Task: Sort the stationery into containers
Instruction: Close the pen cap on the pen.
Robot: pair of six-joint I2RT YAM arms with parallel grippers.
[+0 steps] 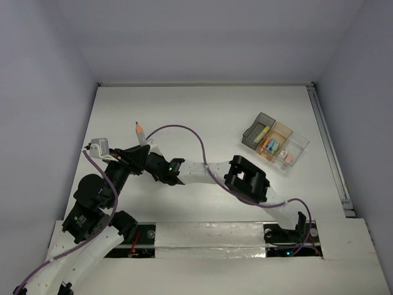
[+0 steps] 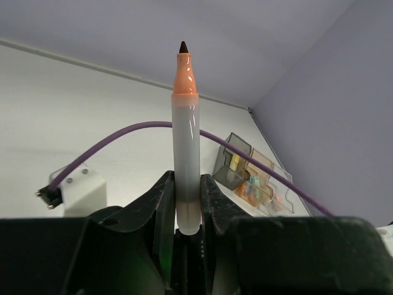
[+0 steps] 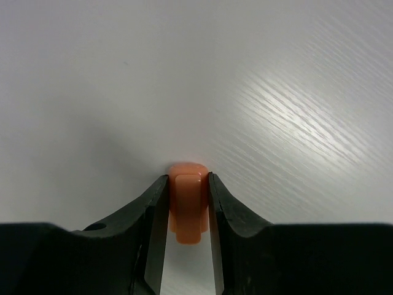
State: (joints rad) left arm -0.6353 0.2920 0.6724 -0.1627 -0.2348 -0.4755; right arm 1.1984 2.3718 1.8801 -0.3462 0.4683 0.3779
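Down on the white table my right jaws pinch the small orange plastic cap, light and slick I judge, across its sides, while my left jaws clamp the stiff grey orange-nosed marker upright by its tail.

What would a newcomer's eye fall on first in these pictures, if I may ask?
An uncapped marker, orange-collared and dark-tipped, juts from the left pincer, left of centre over the white tabletop. The right pincer beside it grips an orange cap. Tinted bins holding coloured pieces sit at the right.
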